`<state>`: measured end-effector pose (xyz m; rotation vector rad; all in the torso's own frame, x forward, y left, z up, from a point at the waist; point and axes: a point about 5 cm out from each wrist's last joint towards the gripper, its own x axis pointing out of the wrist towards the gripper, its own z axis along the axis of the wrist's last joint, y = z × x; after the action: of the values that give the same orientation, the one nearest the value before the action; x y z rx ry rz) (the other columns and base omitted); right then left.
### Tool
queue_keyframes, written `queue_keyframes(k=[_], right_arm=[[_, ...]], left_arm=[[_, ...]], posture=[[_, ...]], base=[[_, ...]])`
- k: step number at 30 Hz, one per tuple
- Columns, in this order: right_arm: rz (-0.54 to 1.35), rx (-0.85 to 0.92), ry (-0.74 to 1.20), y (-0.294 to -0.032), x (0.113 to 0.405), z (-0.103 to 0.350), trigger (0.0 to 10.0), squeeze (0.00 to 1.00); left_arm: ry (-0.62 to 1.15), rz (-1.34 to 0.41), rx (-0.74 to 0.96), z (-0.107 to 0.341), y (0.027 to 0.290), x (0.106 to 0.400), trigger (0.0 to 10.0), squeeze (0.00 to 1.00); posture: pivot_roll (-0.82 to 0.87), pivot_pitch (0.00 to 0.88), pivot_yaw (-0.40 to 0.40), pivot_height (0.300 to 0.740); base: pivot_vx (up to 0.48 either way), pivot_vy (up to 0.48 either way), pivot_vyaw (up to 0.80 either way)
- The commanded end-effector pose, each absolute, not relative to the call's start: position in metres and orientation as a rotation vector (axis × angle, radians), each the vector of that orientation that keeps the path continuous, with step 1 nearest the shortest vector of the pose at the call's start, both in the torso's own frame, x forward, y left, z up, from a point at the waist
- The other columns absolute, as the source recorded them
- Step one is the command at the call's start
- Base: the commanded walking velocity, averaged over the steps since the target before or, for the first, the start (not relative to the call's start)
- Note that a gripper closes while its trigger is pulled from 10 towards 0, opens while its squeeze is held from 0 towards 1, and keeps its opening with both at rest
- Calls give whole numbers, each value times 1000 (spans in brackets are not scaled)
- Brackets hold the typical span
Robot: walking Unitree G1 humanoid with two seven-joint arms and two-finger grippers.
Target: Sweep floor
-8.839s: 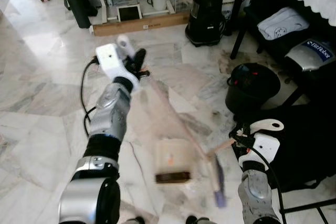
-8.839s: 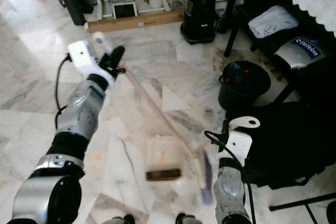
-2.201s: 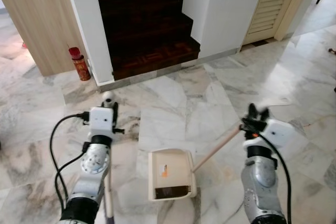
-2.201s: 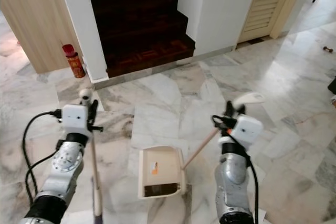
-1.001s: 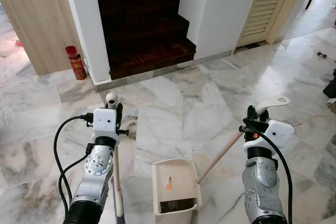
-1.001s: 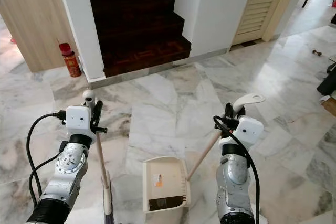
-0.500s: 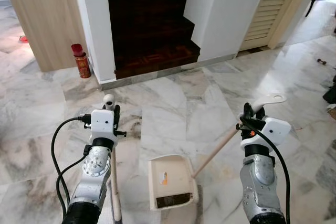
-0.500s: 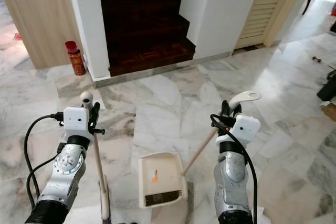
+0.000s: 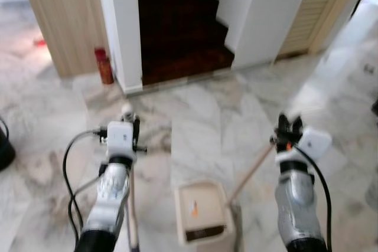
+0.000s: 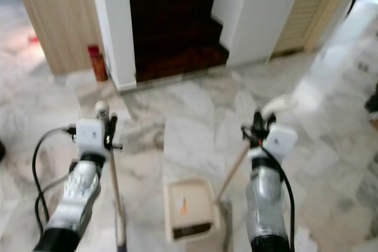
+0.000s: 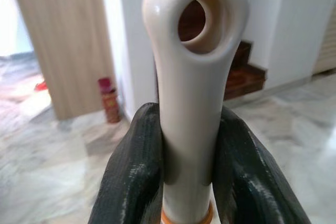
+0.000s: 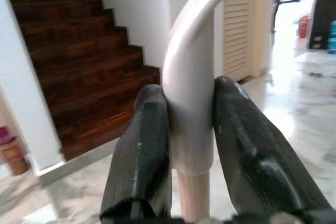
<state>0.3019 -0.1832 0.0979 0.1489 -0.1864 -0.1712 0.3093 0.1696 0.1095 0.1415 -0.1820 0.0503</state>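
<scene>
Between the left gripper (image 11: 189, 182) fingers (image 11: 131, 182): broom (image 11: 191, 77) handle, cream, with hanging hole at tip. Fingers closed on it from both sides, touching. Shaft runs from the grip down and back toward the robot; long axis near upright, slightly tilted. Broom head not made out at the lower edge of the blurred eye views.

Between the right gripper (image 12: 189, 145) fingers (image 12: 142, 150): dustpan handle (image 12: 191, 103), cream cap curving over above the grip, wooden shaft below. Fingers closed on it, touching both sides. Shaft slants down and toward the robot's left to the dustpan (image 9: 202, 212).

Dustpan: beige, resting on or just above the floor (image 9: 201, 116), between the two arms, nearer the right one; which end is its mouth cannot be told.

Relation for the coming move (judgement): broom shaft stands just beside the dustpan on its left; sweeping would draw the broom head rightward toward the pan.

Beyond: marble floor, no debris discernible through blur. Stairs (image 10: 171, 22), dark wood, ahead. Red can (image 10: 97, 62) beside the wall base, well apart.
</scene>
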Motion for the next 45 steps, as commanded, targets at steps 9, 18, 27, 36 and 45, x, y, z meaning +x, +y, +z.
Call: queue_keyframes(k=[9,18,27,36,45], right_arm=[[-179,142,-242,-193,307,113,10000,0],[-174,152,-235,-191,306,111,10000,0],[-180,149,-229,-191,305,111,10000,0],[-198,113,-218,-191,304,109,10000,0],[-195,141,-225,-189,304,110,10000,0]], left_arm=[[-222,41,145,118,161,310,10000,0],[-223,49,149,119,164,309,10000,0],[-222,50,149,120,165,309,10000,0],[-220,43,154,120,165,309,10000,0],[-220,37,156,122,165,311,10000,0]], posture=[[136,0,-109,740],[138,0,-106,740],[134,0,-102,740],[129,0,-91,740],[128,0,-80,740]], base=[[0,275,0],[0,275,0],[0,275,0],[0,276,55],[0,276,118]])
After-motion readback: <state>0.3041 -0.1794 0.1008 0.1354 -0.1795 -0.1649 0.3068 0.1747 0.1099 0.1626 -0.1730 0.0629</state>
